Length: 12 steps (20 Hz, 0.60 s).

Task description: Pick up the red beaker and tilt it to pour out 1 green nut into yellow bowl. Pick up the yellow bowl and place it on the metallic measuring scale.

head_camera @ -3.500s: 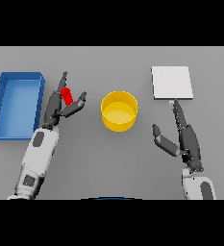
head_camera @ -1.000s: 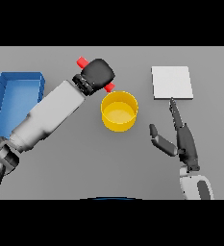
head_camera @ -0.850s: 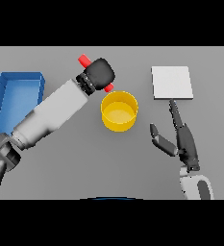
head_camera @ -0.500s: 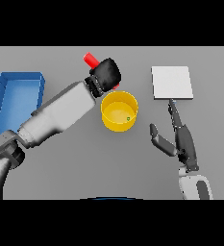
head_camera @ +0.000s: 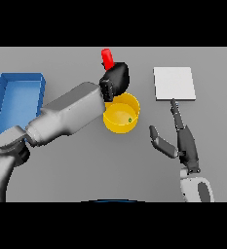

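While the left hand (head_camera: 115,80) hangs over the far rim of the yellow bowl (head_camera: 121,114), its fingers are curled round the red beaker (head_camera: 106,58), of which only one end shows, sticking out beyond the hand on the side away from the bowl. The hand hides the rest of the beaker, so its mouth cannot be made out; it is probably turned down towards the bowl. One small green nut (head_camera: 130,119) lies inside the bowl, on the floor near the right wall, so the pouring looks done or very nearly so.

To finish this step well, the beaker should be brought back upright at once, so that no second nut follows the first, and the turn should be slow, with the hand kept over the bowl until the mouth faces up. After that the beaker can be set down on bare table, away from the bowl and the scale.

The right hand (head_camera: 183,141) rests to the right of the bowl with its fingers straight, holding nothing. The square grey scale (head_camera: 174,83) lies just beyond its fingertips, apart from the bowl. That hand is well placed to take the bowl by its near right wall and lift it level, so the nut stays inside on the way over to the scale.

A blue tray (head_camera: 17,81) sits at the table's left side, playing no part.
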### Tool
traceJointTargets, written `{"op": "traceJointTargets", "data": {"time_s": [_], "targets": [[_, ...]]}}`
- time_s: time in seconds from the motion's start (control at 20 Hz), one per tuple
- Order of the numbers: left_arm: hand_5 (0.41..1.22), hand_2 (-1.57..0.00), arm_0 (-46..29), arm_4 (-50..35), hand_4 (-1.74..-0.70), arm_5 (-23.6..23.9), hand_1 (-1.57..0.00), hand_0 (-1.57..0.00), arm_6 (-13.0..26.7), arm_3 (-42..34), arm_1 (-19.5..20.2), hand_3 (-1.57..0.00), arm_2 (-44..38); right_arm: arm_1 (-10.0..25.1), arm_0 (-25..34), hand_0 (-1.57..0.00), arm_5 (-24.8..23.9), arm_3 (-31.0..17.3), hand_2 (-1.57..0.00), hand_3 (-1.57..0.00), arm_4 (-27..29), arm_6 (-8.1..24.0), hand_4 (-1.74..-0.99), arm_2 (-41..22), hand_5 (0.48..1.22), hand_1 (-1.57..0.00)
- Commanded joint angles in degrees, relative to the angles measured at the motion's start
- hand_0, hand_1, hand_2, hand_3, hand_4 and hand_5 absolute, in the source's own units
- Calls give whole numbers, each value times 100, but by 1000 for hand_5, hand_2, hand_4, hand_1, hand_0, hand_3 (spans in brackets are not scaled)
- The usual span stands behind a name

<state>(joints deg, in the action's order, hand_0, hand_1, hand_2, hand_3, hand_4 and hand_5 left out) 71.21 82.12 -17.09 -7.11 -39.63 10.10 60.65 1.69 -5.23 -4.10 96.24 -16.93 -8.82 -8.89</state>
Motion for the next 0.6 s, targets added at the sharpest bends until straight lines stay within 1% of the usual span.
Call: {"op": "traceJointTargets", "data": {"time_s": [0.0,0.05,0.1,0.2,0.25,0.3,0.35,0.4,0.45,0.55], "targets": [[1221,-1571,72,88,-1732,-51,-1571,-1571,-32,71,-72,-1571,92,6,36,1,-30,-6,1,1,-34,55,-1061,8,671,1],[1221,-1571,131,177,-1732,-14,-1571,-1571,-1,246,-199,-1571,158,3,62,1,-72,-69,1,1,-84,57,-1059,10,672,1],[1221,-1571,189,242,-1732,-67,-1571,-1571,-47,279,-234,-1571,225,-16,2,1,-46,-15,1,1,-52,-30,-1051,-16,677,1],[1221,-1571,332,301,-1728,-154,-1571,-1571,-134,284,-256,-1571,252,-12,-37,1,-68,11,1,1,-81,-29,-1041,-18,683,1],[1221,-1571,438,277,-1728,-186,-1571,-1571,-287,343,-252,-1571,225,-3,-39,1,-51,-23,1,1,-59,-53,-1035,-8,685,1],[1221,-1571,543,252,-1729,3,-1571,-1571,-332,372,-233,-1571,148,-26,-17,1,-82,-40,1,1,-136,-7,-1027,-49,686,1],[1221,-1571,598,176,-1726,113,-1571,-1571,-352,444,-201,-1571,19,-7,-29,1,-58,-3,1,1,-96,3,-1035,-28,684,1],[1221,-1571,773,112,-1726,97,-1571,-1571,-379,533,-171,-1571,-120,-5,-16,1,-39,-44,1,1,-65,-34,-1035,-18,685,1],[1221,-1571,968,113,-1725,134,-1571,-1571,-398,666,-77,-1571,-198,-21,-52,1,-95,1,1,1,-169,-51,-1030,-71,683,1],[1221,-1571,1206,-88,-1728,176,-1571,-1571,-417,815,27,-1571,-534,48,34,1,-108,-11,1,1,-183,16,-1023,-15,682,1]]}}
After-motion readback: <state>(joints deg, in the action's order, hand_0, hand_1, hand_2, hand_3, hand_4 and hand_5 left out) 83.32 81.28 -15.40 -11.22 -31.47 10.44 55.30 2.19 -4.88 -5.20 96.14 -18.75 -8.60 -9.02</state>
